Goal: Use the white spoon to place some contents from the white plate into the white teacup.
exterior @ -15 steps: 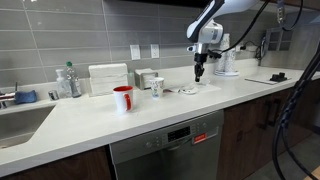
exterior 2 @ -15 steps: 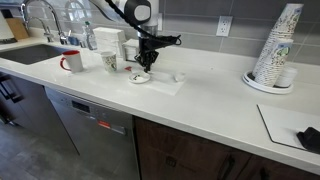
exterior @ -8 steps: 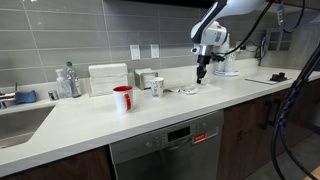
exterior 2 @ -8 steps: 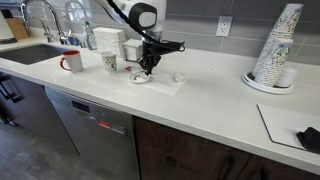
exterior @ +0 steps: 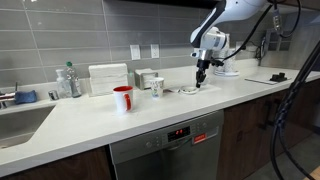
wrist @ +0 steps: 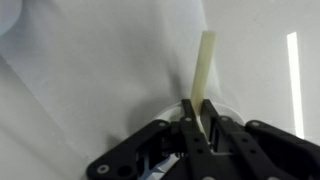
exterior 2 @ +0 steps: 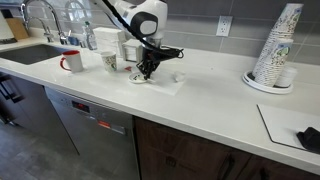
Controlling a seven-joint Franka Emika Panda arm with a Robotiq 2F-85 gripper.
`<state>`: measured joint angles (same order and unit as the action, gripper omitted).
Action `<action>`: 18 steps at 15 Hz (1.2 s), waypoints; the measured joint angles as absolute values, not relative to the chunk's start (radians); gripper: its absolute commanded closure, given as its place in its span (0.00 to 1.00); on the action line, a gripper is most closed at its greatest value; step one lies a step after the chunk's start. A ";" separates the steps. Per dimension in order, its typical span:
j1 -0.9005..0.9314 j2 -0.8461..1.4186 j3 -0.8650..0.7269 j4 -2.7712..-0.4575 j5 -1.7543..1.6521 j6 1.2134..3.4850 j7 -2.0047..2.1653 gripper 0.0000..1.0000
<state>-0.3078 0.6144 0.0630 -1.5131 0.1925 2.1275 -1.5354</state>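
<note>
Grey tiles cover the wall behind your long white counter point(exterior 2: 215, 95). Your hand point(exterior 2: 146, 68) hangs low over the white plate point(exterior 2: 139, 77), and in the wrist view its two fingers point(wrist: 190, 125) are pressed tight on the white spoon point(wrist: 205, 65). The spoon's handle sticks out from between them. I cannot see the spoon's bowl. In an exterior view the white teacup point(exterior 2: 178, 77) sits near the plate, on its right. To the left of the plate stand a taller white cup point(exterior 2: 109, 62) and then a red mug point(exterior 2: 72, 62). Far to the right is a stack of paper cups point(exterior 2: 275, 45).
</note>
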 measured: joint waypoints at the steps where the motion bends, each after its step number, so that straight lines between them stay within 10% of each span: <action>1: -0.308 0.619 0.064 -1.509 0.195 2.127 -1.536 0.87; 3: -0.308 0.624 0.068 -1.500 0.203 2.125 -1.541 0.59; 11: -0.306 0.601 0.072 -1.492 0.210 2.111 -1.553 0.01; 18: -0.306 0.459 0.024 -1.552 0.232 1.969 -1.303 0.00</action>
